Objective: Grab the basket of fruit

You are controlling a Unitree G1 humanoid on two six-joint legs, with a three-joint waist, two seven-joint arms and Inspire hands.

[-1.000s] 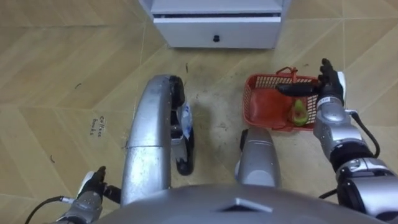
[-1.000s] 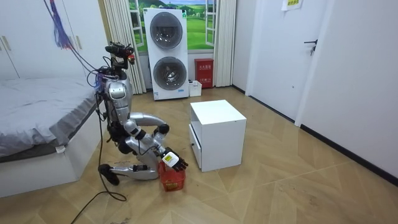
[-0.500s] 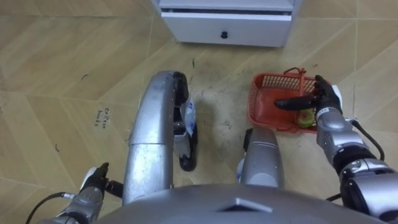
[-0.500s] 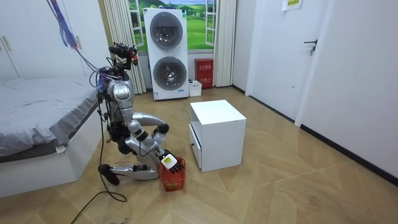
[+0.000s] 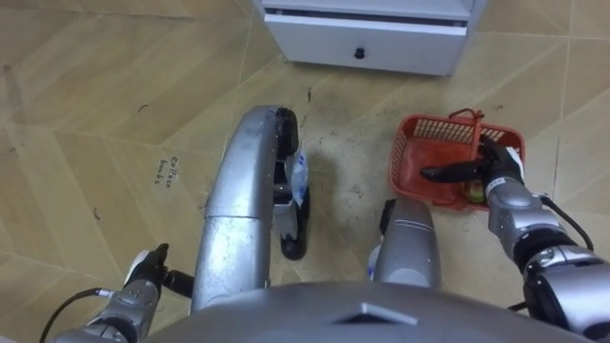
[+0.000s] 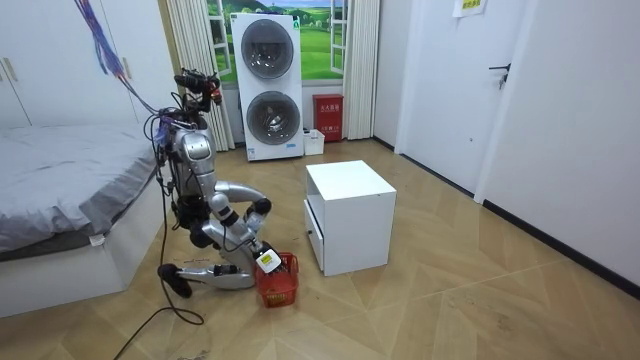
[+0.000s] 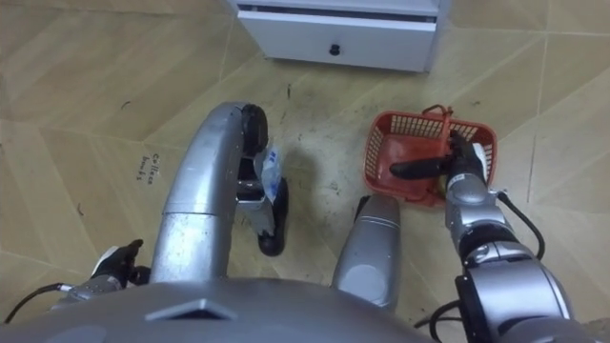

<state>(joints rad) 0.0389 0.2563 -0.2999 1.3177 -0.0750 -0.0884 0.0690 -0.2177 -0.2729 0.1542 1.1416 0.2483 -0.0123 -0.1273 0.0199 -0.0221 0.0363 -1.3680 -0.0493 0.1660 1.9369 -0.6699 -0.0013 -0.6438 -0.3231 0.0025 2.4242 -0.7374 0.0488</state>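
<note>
A red plastic fruit basket [image 5: 412,143] sits on the floor [image 5: 86,114] to the right of the robot, a lattice-sided rectangular tub with its thin handle standing upright over it. The right hand [image 5: 502,173] hangs over the basket's right side, close beside that handle. The hand is still open and has not closed on anything. The floor is pale herringbone wood, scuffed and marked with dark streaks in the patch left of the basket. Beyond the basket, on the far side, stands a low white cabinet [image 5: 367,38] with one drawer and a small dark knob [image 5: 359,54]. The left hand [image 5: 143,284] rests low at the near left, close to the floor, wide open. From across the room, the robot is down on the floor with its torso upright, between a grey-covered bed [image 6: 60,190] and the cabinet, the basket just in front of it. Two stacked washing machines [image 6: 268,85] stand against the far wall, a small red box [image 6: 328,117] beside them, and a white door [image 6: 515,90] at the room view's right.
</note>
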